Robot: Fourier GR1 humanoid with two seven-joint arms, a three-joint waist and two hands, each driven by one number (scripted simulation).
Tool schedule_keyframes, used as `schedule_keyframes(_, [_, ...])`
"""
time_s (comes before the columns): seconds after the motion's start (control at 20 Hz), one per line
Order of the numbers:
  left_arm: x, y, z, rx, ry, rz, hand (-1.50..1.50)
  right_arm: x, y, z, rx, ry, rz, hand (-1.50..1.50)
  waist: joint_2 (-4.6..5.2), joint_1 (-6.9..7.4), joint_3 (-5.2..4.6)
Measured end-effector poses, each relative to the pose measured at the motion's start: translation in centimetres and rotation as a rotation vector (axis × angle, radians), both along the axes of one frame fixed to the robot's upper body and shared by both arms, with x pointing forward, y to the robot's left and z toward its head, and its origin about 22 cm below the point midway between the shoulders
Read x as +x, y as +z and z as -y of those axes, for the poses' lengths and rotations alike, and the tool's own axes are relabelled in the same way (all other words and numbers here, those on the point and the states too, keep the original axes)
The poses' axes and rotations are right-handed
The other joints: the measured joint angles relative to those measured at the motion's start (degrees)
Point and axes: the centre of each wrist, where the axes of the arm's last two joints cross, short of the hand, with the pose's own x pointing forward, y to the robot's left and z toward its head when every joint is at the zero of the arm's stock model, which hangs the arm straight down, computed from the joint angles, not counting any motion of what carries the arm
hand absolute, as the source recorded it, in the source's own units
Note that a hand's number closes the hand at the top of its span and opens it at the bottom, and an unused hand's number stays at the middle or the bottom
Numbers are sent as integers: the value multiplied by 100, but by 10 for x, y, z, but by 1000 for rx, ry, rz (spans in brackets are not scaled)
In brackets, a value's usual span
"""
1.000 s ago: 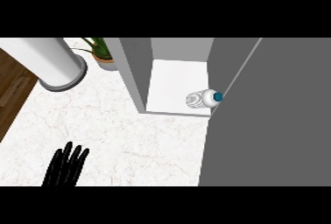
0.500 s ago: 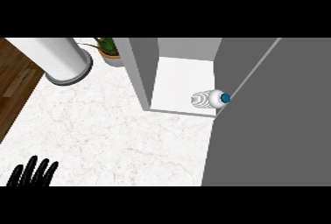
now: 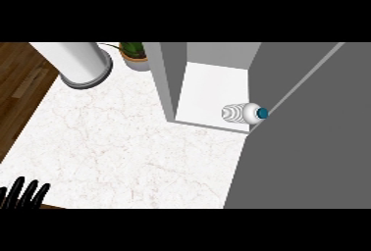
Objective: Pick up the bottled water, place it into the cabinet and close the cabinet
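Clear ribbed water bottle w/ teal cap (image 3: pixel 245 112) leaning against right wall inside grey cabinet w/ white floor (image 3: pixel 210 88), right of centre. Grey door (image 3: pixel 304 147) open. Left black hand (image 3: pixel 23 193) bottom left, fingers straight, spread, empty.

The counter (image 3: pixel 130 147) is white marble with faint veins, the cabinet (image 3: pixel 170 73) grey with a white floor inside, the bottle (image 3: pixel 243 112) ribbed white with a teal cap, the hand (image 3: pixel 22 195) black.
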Motion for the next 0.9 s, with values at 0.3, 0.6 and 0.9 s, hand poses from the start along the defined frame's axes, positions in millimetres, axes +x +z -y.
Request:
schedule_keyframes(0.3, [5, 6, -10, 12, -13, 15, -150, 6, 3, -4, -23, 40, 21, 150, 51, 66, -11])
schedule_keyframes(0.6, [8, 12, -17, 21, -19, 28, -150, 8, 2, -5, -19, 45, 10, 150, 106, 145, -17])
schedule_keyframes(0.9, [14, 20, -22, 35, -32, 45, -150, 9, -3, -6, 25, 35, -40, 150, 191, 242, -12])
